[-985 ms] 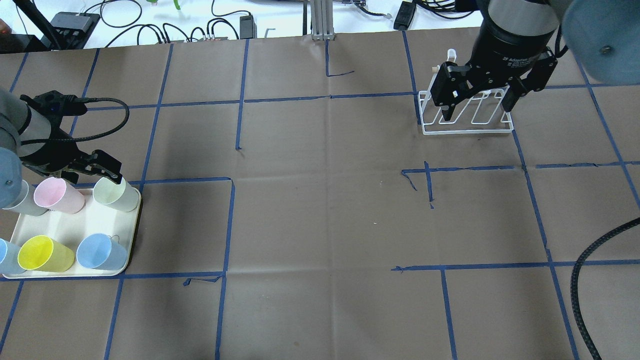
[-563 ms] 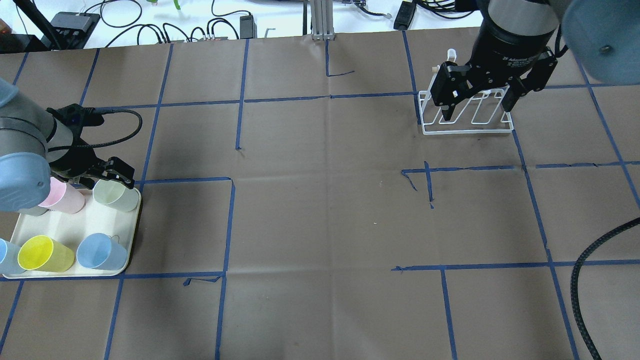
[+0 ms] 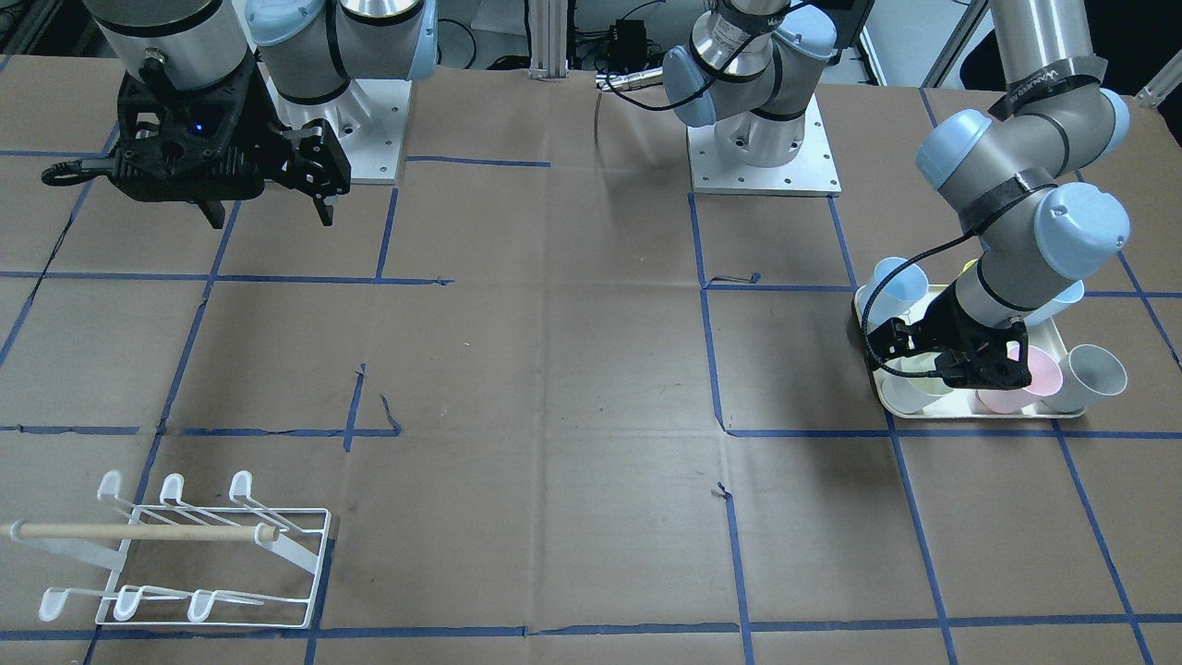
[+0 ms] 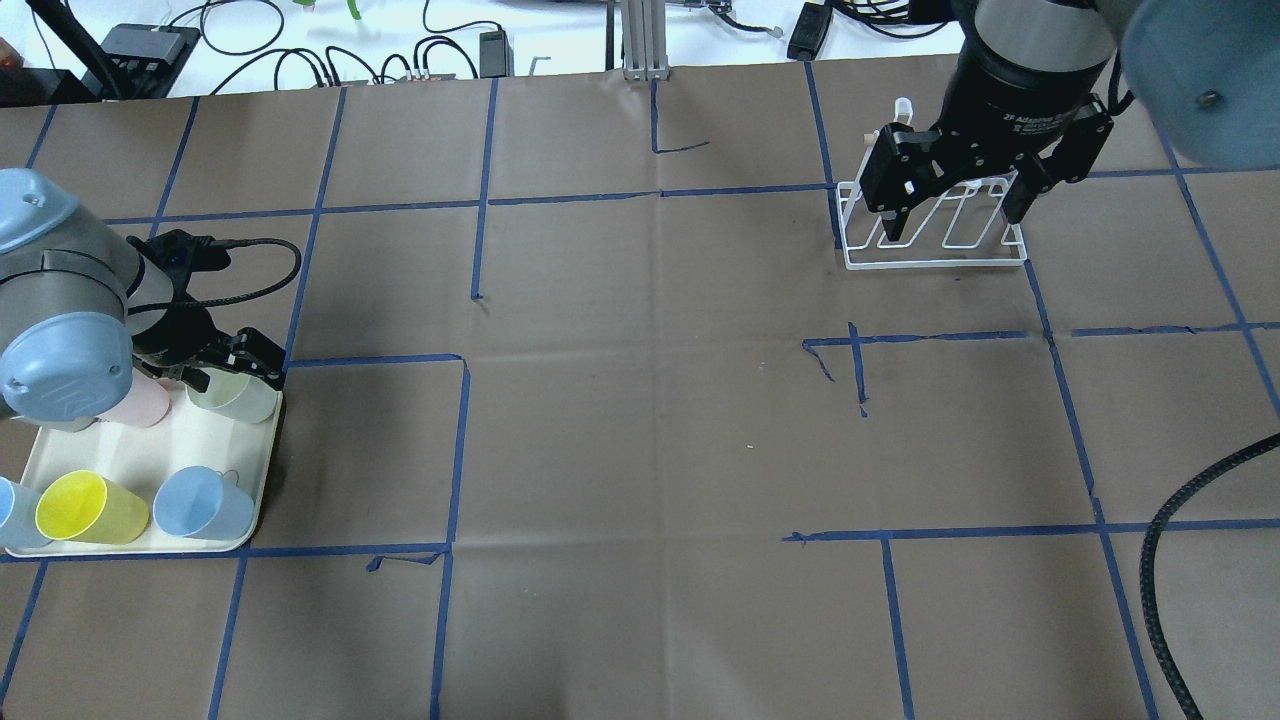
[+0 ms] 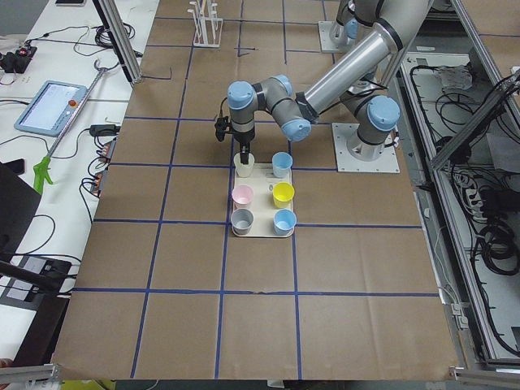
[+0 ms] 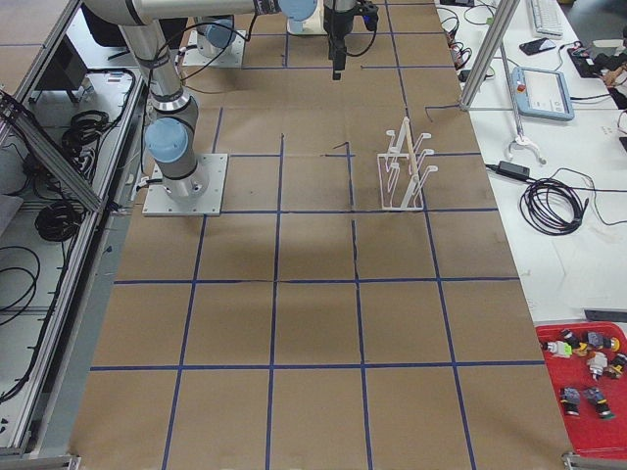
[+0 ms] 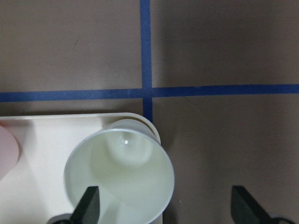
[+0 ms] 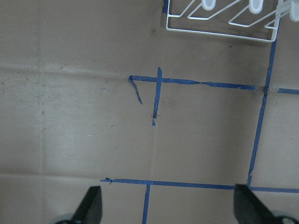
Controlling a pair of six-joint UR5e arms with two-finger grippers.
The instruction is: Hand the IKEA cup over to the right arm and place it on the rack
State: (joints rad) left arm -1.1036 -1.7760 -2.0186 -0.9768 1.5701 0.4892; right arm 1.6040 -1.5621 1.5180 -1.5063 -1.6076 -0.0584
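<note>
Pale green cup (image 7: 119,172) sits upright on the cream tray (image 7: 46,135) corner, just beside pink cup (image 7: 5,149). Left gripper (image 7: 167,205) spread wide, one finger over the cup mouth, other outside. Risk: off-centre closing shoves cup off the tray lip or tips it. Right gripper (image 8: 166,203) agape, empty, apart from rack (image 3: 138,531).

**Blocked and cropped**

Overhead: the left arm (image 4: 65,365) covers most of the pink cup (image 4: 150,402). A blue cup (image 4: 5,500) is cut by the left edge. The right gripper (image 4: 955,225) screens half the rack (image 4: 935,262).

Left wrist view: the green cup (image 7: 119,172) runs off the bottom. Of the left gripper (image 7: 168,207), only two fingertips (image 7: 89,207) show.

Right wrist view: the rack is cropped by the top edge.
</note>
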